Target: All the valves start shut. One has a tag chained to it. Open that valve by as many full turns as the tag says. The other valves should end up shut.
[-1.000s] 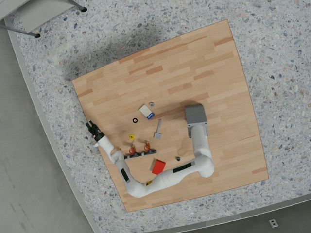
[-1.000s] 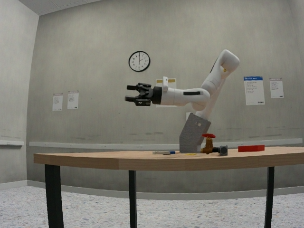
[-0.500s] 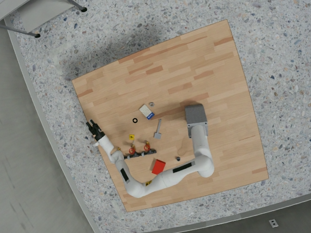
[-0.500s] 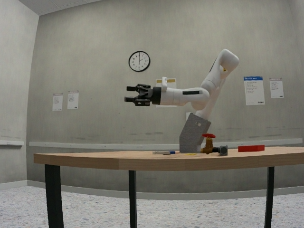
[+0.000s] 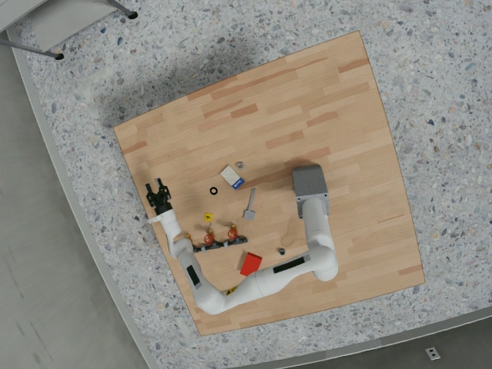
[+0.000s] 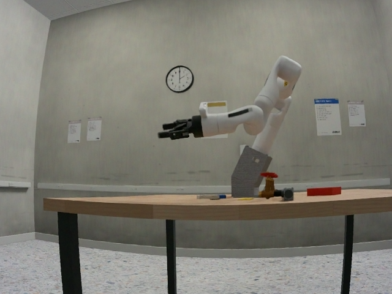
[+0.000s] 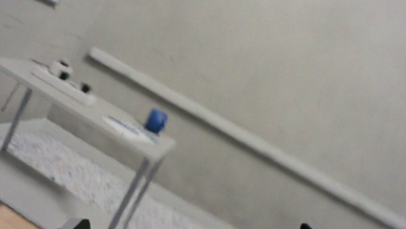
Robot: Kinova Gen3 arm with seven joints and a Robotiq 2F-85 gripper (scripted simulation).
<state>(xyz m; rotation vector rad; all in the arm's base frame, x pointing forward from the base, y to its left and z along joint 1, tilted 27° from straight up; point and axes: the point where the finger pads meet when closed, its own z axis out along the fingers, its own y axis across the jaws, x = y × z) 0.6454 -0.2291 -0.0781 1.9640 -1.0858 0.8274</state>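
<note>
A dark pipe manifold (image 5: 219,244) lies near the table's front left with red-handwheel valves on it. One valve (image 5: 208,238) has a short chain leading to a yellow tag (image 5: 207,217); its writing is too small to read. A second valve (image 5: 232,233) stands to its right. A brass part (image 5: 187,237) at the manifold's left end is mostly hidden under my forearm. In the side view the valves overlap into one (image 6: 269,182). My gripper (image 5: 154,184) (image 6: 162,130) is open and empty, held high above the table's left edge, pointing out at the wall. Only its fingertips show in the wrist view.
On the table lie a white and blue box (image 5: 232,177), a black ring (image 5: 214,187), a grey nut (image 5: 239,163), a grey flat tool (image 5: 250,206), a red block (image 5: 250,264) and a small grey cap (image 5: 281,250). My grey base (image 5: 310,184) stands mid-table.
</note>
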